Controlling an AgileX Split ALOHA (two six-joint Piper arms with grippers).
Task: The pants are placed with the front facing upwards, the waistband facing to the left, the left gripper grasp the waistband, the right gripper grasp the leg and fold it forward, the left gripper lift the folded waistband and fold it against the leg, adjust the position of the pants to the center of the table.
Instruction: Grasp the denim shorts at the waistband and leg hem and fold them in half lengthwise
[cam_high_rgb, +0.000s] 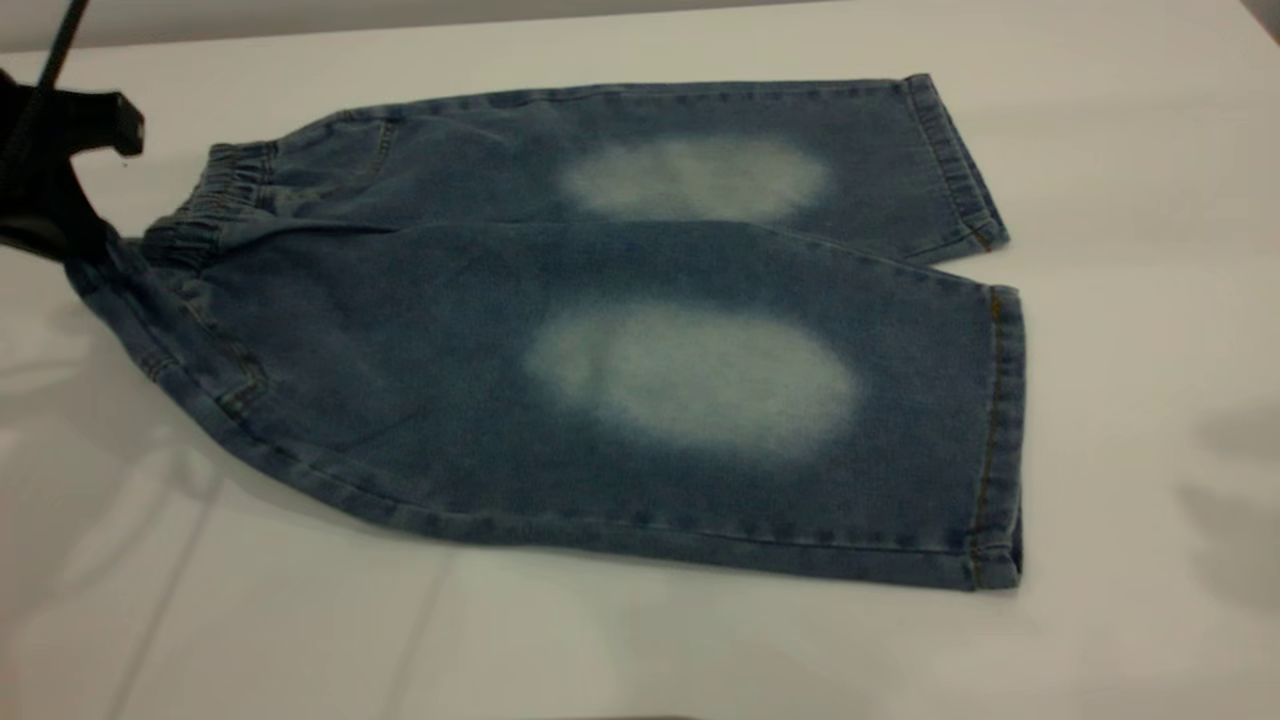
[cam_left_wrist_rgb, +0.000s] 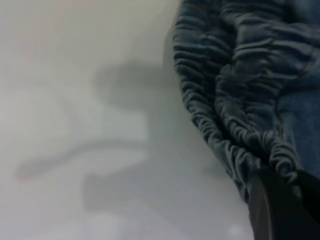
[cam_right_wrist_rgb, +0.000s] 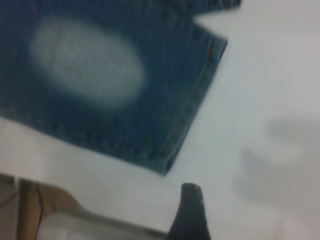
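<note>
Lying flat on the white table (cam_high_rgb: 1120, 150), waistband (cam_high_rgb: 205, 205) left, soft floppy denim pants (cam_high_rgb: 620, 330), best pinched at the gathered band; left claw (cam_high_rgb: 70, 215) there, grip unclear; right claw (cam_right_wrist_rgb: 190, 212) near the leg hem, open and empty.

1 pr pants (cam_high_rgb: 420, 330) w/ 2 legs, 2 faded ovals, 1 waistband (cam_high_rgb: 210, 205); 1 table (cam_high_rgb: 1120, 300); 2 claws (cam_high_rgb: 60, 190).

We get soft, even overhead light on the table (cam_high_rgb: 640, 650), no hard glare. Faint grey shadows sit at its right edge and lower left. Both wrist views are blurred; the pants (cam_right_wrist_rgb: 90, 75) read soft, the waistband (cam_left_wrist_rgb: 235, 100) slightly sharper beside a smeared shadow.
</note>
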